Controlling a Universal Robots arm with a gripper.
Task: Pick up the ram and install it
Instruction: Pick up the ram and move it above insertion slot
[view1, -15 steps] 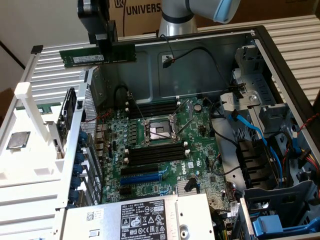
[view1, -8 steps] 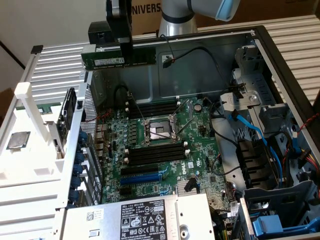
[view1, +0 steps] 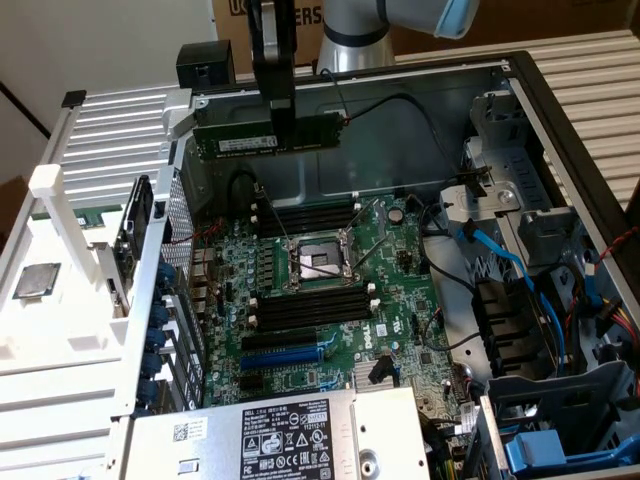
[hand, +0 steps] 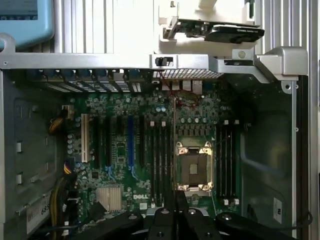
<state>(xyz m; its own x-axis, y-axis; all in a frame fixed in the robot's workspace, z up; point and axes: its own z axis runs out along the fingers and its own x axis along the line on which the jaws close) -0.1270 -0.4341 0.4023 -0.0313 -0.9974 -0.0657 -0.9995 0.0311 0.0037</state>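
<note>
Long green ram (view1: 235, 140), pale label

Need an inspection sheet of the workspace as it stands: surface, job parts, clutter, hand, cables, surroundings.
Surface: open case lying flat, board exposed, socket bare.
Job's things: ram held level above the board, not in a slot; black slots beside the socket look empty.
Clutter: nothing seen loose on the board.
Hand: hand shut on the ram, gripping it past mid-length.
Cables: blue cable and black leads at the exterior view's right of the board, clear of the slots.
Surroundings: white frame at the exterior view's left; cardboard box behind.
</note>
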